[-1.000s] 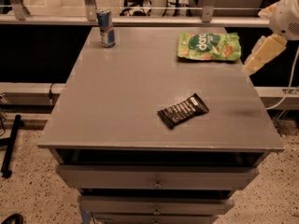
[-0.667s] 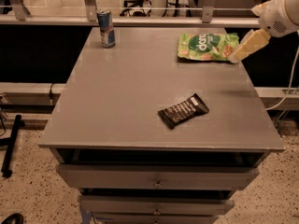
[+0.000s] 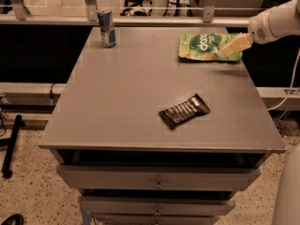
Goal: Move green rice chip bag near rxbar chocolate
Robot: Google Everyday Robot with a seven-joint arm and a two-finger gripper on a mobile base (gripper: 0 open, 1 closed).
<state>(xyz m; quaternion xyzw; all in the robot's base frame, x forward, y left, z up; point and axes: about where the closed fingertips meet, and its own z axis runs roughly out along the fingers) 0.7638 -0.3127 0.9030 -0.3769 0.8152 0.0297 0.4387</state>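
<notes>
Green and crinkly, the green rice chip bag point(image 3: 199, 46) lies flat at the far right corner of the grey worktop point(image 3: 126, 88), close to the back edge, with its white lettering facing up. The tool point(image 3: 225, 51) is at that same corner. It slants down and to the left from the white arm point(image 3: 276, 21), which enters at the right edge of the view. The tool's cream-coloured end sits over the right end of the bag and covers part of that end from the camera. It hangs above the wrapper and does not rest on it. Whether the tool is released or clenched cannot be told from this angle, since it shows as one pale wedge. The bag lies flat on the surface and is not lifted.

The rxbar chocolate point(image 3: 184, 111) lies well apart from the bag and the tool, nearer the front edge and a little right of the worktop's middle. Its dark wrapper is turned at an angle, with the lines of white text uppermost. A blue drink can point(image 3: 107, 28) stands upright at the far left corner, far from both. Below the worktop, grey drawers point(image 3: 157, 178) stack down the front of the cabinet.
</notes>
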